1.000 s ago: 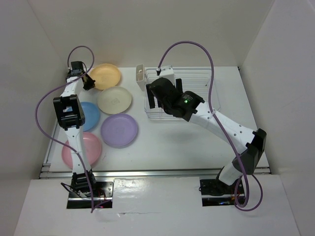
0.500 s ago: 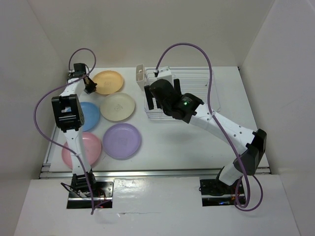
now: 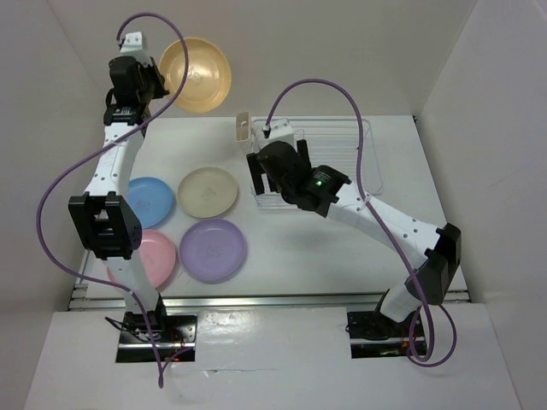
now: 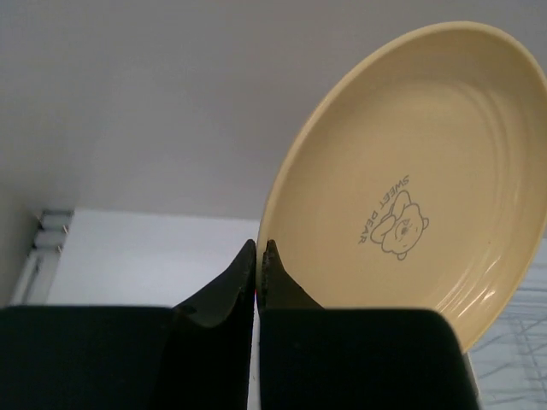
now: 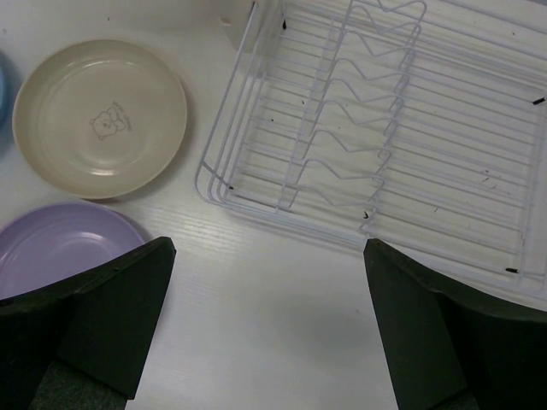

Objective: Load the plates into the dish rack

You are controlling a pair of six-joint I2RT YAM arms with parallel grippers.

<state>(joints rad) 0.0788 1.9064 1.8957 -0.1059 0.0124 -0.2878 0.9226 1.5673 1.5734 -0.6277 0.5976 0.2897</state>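
**White surface: four plates lying flat, one in the air**

The white surface [image 3: 299,256] sits between pale walls. Nearest the arm bases we see the pink plate [image 3: 164,256] and the lilac plate [image 3: 212,249] lying flat side by side, the pink one partly hidden by the left arm. Just beyond them lie the light blue plate [image 3: 152,201] and the cream plate [image 3: 208,191], which has a small bear printed in its middle. To the right of the cream plate stands the white wire dish rack [image 3: 346,145], with its cutlery holder [image 3: 243,130] at the far left end. The right fingers [image 5: 111,316] are spread wide with nothing between them, and they hover above the rack's near left corner. Farthest back on the left, the left fingers [image 4: 248,269] are pressed together, pinching the rim of the yellow-orange plate [image 3: 198,75]. That plate is lifted clear of the surface in front of the back wall. It is tilted up on edge, and we can read "SWEET BEAR" inside it.
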